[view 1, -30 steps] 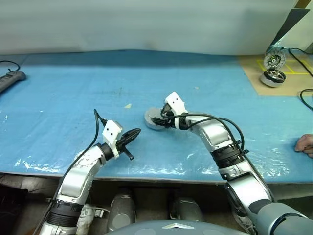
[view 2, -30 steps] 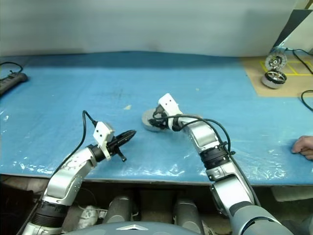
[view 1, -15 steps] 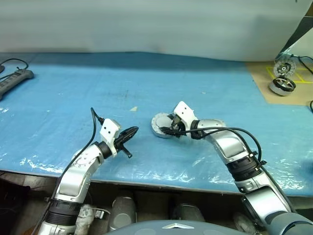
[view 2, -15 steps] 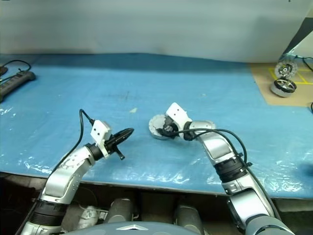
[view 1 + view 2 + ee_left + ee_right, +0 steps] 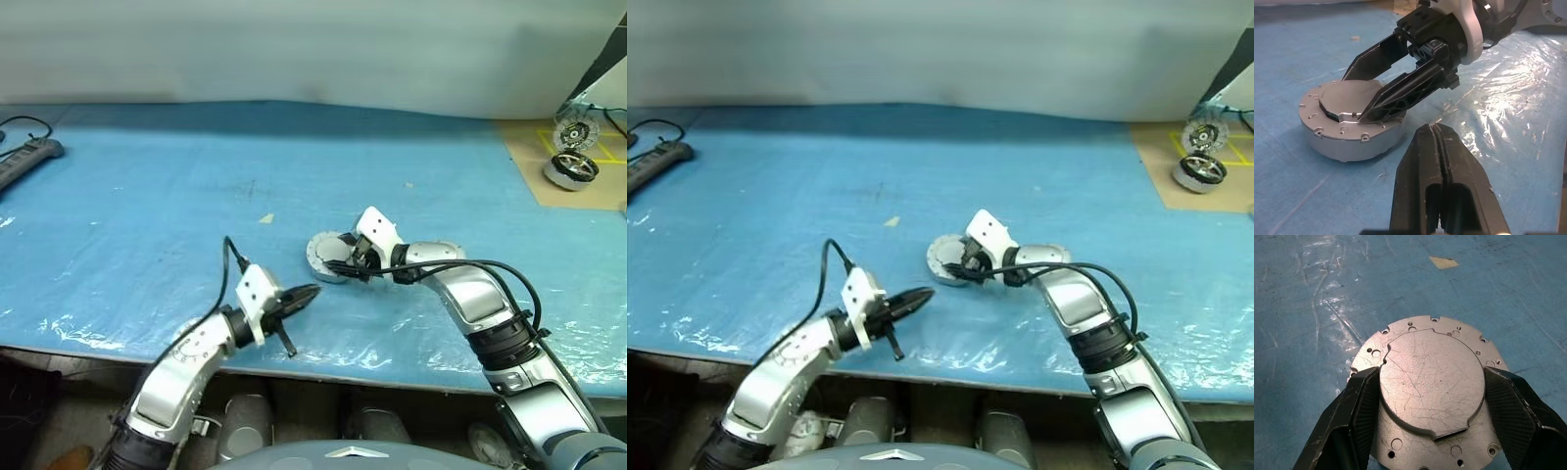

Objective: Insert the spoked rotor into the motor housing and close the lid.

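Blue plastic sheet (image 5: 147, 196) covers the table, pale wall behind. Mid-table sits a round grey metal disc assembly (image 5: 1352, 120), flat on the sheet, with a raised scalloped lid (image 5: 1432, 382) on its top face and small holes around the rim. Right gripper (image 5: 1430, 396) straddles it: one black finger on each side of the lid's raised plate, jaws spread wide at its edges; actual contact can't be confirmed. Left gripper (image 5: 1440, 161) is clenched with nothing in it, fingers pressed together, low over the sheet just beside the disc assembly, apart from it. Far right on a brown board (image 5: 529, 162), two more round motor parts (image 5: 571, 152), well apart from both grippers. Power strip (image 5: 24, 162) at far left edge.
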